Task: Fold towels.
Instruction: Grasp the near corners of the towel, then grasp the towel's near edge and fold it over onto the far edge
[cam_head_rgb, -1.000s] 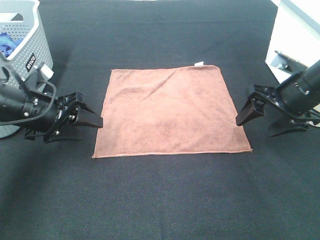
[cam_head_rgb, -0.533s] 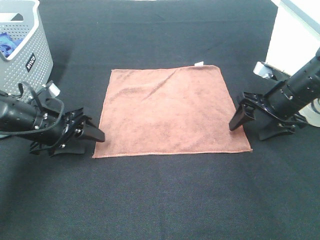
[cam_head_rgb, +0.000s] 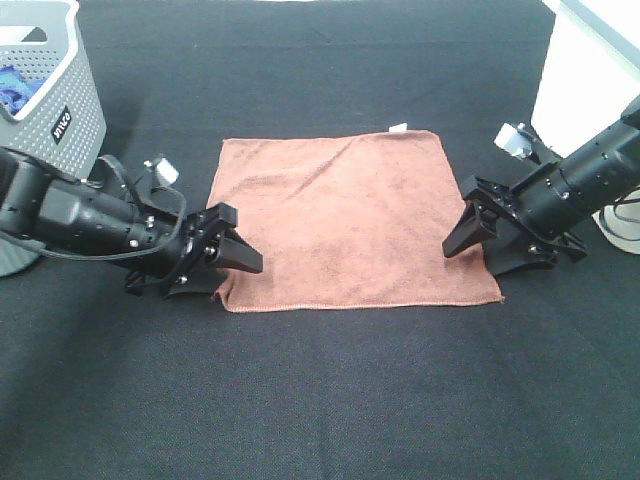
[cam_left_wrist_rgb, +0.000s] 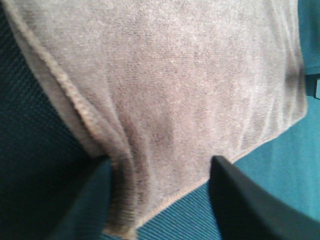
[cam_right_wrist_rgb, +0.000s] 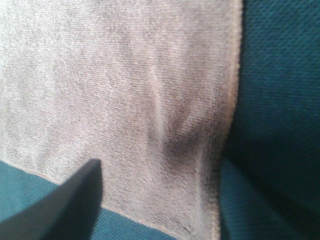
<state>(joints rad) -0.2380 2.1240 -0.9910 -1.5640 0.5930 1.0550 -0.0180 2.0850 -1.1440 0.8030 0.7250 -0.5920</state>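
Fold count so far is zero. The towel (cam_head_rgb: 345, 215) lies open in a single layer in the middle of the exterior view on the black table cover (cam_head_rgb: 330, 400), and all I've got is both arms down at its near end. The left gripper (cam_head_rgb: 238, 275) sits at the lower-left corner of the cloth with its fingers spread. The left wrist cam shows that corner rucked into a ridge in the gap between them (cam_left_wrist_rgb: 157, 165), so nothing is pinched. The right gripper (cam_head_rgb: 480, 258) is on the right-hand edge near the lower-right corner, also unclenched, with the hem running between its fingers in the right wrist cam (cam_right_wrist_rgb: 160, 165). What's left, as I judge it: close on both spots, lift, carry the near edge over to the far edge, lay it down, and probably do a second fold after that. As for orientation, the thing is basically square, so I can't name a real long axis. Its edges run roughly parallel to the frame, and the little white tag (cam_head_rgb: 398, 127) sits on the far edge toward the upper right. The grey basket (cam_head_rgb: 60, 110) in the upper-left corner, with something blue (cam_head_rgb: 12, 88) inside, is well apart from all this.
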